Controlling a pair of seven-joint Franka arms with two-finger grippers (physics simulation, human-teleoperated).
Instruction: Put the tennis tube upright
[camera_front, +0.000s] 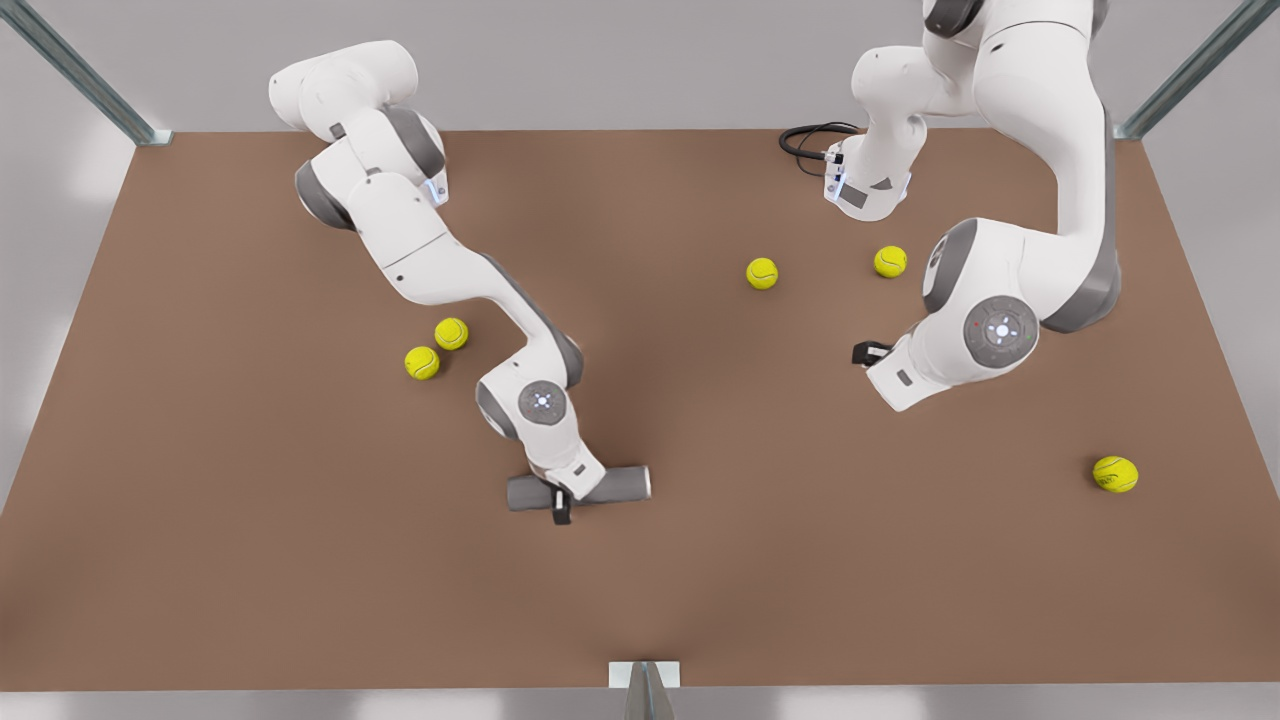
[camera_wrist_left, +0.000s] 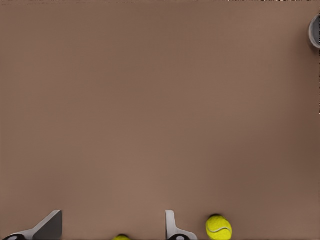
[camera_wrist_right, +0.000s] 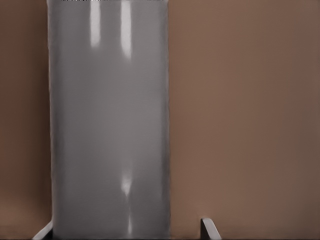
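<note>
The tennis tube is a plain grey cylinder lying flat on the brown table, toward the front edge. My right gripper reaches down over its middle on the front view's left. In the right wrist view the tube lies between the open fingers of the right gripper, against one finger and apart from the other. My left gripper waits open above the table on the front view's right, holding nothing. From the left wrist view the left gripper faces the tube's hollow end far off.
Several yellow-green tennis balls lie loose: two behind the tube, two near the far right, one at the right front. In the left wrist view a ball appears just beside the left gripper's finger. Metal posts stand at the table corners.
</note>
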